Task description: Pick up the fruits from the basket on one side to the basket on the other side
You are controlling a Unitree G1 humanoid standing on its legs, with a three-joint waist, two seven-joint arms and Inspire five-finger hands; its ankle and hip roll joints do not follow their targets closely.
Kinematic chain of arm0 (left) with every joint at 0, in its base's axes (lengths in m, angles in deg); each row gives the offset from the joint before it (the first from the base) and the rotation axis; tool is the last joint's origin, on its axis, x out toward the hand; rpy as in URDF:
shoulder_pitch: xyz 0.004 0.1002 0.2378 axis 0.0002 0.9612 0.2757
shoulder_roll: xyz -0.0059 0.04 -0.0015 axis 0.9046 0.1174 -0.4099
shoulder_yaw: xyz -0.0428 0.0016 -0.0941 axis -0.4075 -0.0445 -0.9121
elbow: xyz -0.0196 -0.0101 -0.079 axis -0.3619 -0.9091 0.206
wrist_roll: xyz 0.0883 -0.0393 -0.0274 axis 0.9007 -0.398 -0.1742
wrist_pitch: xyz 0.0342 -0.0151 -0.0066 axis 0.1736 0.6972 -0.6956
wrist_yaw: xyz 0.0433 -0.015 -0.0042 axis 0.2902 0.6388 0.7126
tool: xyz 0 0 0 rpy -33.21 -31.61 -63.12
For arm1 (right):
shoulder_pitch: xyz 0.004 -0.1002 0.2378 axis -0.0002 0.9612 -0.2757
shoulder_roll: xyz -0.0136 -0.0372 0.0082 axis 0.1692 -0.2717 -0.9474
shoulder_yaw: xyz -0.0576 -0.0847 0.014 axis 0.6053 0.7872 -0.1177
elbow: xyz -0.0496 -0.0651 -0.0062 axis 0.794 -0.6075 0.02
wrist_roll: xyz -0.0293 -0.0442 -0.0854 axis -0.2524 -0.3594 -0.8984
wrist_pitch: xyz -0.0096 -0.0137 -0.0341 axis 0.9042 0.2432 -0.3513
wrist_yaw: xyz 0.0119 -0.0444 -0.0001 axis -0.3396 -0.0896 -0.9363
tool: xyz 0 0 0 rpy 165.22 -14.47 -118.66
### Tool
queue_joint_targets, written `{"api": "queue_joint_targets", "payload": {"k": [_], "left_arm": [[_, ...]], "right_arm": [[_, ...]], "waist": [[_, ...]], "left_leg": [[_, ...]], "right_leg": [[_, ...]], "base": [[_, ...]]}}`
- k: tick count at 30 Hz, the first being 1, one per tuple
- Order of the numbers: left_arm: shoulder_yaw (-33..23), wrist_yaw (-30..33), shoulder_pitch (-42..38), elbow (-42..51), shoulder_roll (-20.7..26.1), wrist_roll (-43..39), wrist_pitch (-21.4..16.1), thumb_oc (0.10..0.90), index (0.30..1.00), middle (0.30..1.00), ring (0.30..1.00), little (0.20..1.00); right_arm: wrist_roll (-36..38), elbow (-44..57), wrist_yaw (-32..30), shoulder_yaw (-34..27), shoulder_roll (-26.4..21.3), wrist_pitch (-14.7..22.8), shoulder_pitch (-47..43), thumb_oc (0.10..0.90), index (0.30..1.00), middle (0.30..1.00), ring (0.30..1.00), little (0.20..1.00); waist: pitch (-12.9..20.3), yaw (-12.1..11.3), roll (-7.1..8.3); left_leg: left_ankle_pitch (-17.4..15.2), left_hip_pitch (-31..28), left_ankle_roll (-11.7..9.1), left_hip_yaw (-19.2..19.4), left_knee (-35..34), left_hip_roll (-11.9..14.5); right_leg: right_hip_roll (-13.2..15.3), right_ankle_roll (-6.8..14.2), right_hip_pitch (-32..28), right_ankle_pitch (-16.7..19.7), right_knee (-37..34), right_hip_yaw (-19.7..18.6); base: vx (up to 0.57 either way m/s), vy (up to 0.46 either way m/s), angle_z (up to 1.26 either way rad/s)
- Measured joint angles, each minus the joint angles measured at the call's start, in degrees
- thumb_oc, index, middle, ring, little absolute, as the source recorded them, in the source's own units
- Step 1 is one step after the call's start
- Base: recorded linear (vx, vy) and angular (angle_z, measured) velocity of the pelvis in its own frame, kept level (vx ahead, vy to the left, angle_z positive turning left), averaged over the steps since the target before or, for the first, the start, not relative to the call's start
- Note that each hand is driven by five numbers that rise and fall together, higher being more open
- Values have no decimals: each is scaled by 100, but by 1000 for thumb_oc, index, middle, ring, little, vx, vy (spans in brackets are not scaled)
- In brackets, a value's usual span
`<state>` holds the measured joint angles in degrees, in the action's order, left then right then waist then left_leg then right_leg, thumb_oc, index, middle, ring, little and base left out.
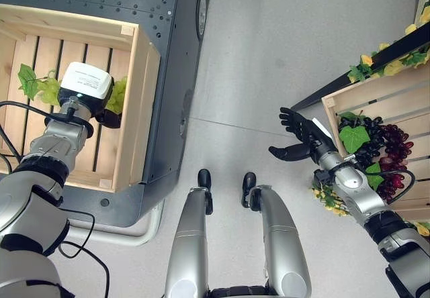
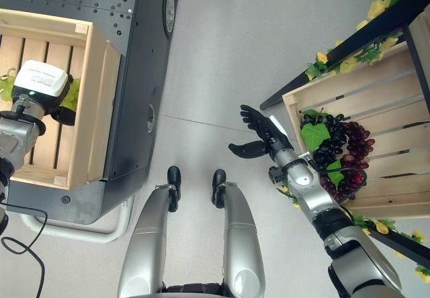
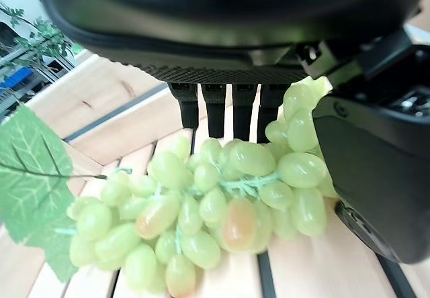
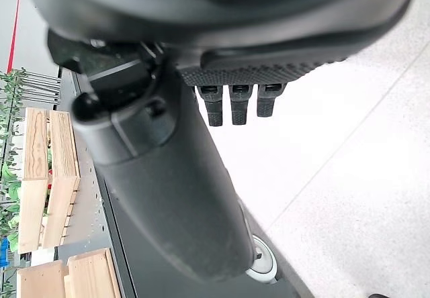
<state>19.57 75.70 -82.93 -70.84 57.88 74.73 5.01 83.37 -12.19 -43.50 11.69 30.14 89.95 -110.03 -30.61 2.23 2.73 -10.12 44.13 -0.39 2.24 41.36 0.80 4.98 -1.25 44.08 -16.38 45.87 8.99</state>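
A bunch of green grapes (image 3: 215, 211) with a leaf lies on the slats of the wooden crate (image 1: 144, 110) at my left. My left hand (image 3: 228, 29) hangs just over the bunch, fingers straight beyond it and the thumb (image 3: 376, 177) beside it, open. In the left eye view the grapes (image 1: 118, 94) peek out from under that hand. My right hand (image 1: 302, 140) hovers open over the floor, fingers spread, just left of the right-hand crate (image 1: 376, 93). That crate holds dark and purple grapes (image 1: 383, 150) with a green leaf.
The left crate rests on a dark grey metal platform (image 1: 171, 76). A black shelf edge with yellow-green leaves (image 1: 376, 60) runs behind the right crate. Bare grey floor (image 1: 269, 56) lies between the two crates.
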Motion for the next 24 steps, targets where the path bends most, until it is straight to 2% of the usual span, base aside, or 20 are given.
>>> {"api": "queue_joint_targets", "payload": {"k": [8,14,21,24], "left_arm": [[29,-114,6,-47,-1,-99,-47,400,300,300,300,300],[-73,106,162,-276,0,-214,-66,400,300,300,300,300],[-754,610,486,-314,10,-246,-387,400,300,300,300,300],[-1531,833,937,-74,9,-1040,-597,400,300,300,300,300]], "right_arm": [[2,4,-1,0,9,38,35,800,900,900,900,900],[-9,6,0,5,24,39,64,800,900,900,900,900],[-10,31,1,3,45,39,153,800,900,900,900,900],[-5,89,5,-21,55,39,274,800,900,900,900,900]], "waist": [[0,3,29],[2,-3,55],[3,-30,57],[7,-29,61]], "left_leg": [[5,-91,8,-18,-20,-4],[19,-577,24,-13,-233,-29],[84,-1350,51,-8,-625,-80],[97,-1727,60,-9,-830,-83]], "right_leg": [[-5,10,-123,14,-63,19],[3,33,-594,34,-219,8],[1,92,-1338,70,-579,-30],[-10,124,-1703,90,-785,-37]], "base": [[-4,1,0],[-5,2,0],[4,-2,1],[49,-30,-2]]}}
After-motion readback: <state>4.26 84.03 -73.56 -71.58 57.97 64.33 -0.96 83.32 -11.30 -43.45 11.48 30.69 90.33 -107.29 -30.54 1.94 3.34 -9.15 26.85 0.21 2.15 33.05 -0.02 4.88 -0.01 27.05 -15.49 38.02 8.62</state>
